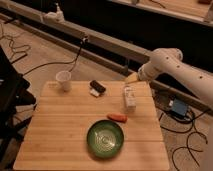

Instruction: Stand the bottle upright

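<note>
The bottle [130, 96] is a small whitish plastic one. It lies on its side near the far right edge of the wooden table [55, 135], its length running front to back. My gripper [131, 78], with yellowish fingertips, hangs just behind and above the bottle's far end. It is open, nothing sits between its fingers, and it is not touching the bottle. The white arm reaches in from the right.
A white paper cup [64, 80] stands at the far left of the table. A black-and-white block [97, 88] lies in the middle back. An orange piece [118, 117] rests beside a green bowl [105, 138] at the front. Cables and a blue box [178, 108] lie on the floor.
</note>
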Robot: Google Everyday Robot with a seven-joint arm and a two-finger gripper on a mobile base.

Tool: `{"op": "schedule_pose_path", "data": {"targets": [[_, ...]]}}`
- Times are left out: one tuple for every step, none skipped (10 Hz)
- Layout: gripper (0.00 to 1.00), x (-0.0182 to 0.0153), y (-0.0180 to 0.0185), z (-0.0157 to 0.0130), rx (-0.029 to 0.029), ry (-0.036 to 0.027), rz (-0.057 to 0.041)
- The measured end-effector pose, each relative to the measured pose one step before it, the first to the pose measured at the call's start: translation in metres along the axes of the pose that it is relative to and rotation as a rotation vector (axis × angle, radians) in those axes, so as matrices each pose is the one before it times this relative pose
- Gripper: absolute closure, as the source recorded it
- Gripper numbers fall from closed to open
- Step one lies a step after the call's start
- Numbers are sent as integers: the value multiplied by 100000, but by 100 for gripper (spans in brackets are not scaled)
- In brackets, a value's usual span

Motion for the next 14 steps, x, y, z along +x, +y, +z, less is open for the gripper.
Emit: {"op": "schedule_pose_path", "data": {"targets": [[20,-488,1013,799,-233,-1018,-1041],[20,-427,1009,930,-61,-854,-1313],[20,-358,920,836,16,-504,-1394],[20,-322,637,739,375,-144,-1109],[20,-162,185,392,436,31,-424],[20,-591,244,925,1340,-243,-538],[20,-398,197,509,653,-246,-375],[20,-648,307,744,921,-341,-470],[20,-428,-4,853,1018,165,241],[20,-202,-388,876,1420,746,761],[20,-55,-596,784,1543,919,879],[20,-7,-754,798,1573,1052,1223],[20,12,-725,603,639,820,2362],[20,-12,-400,154,291,240,1161]]}}
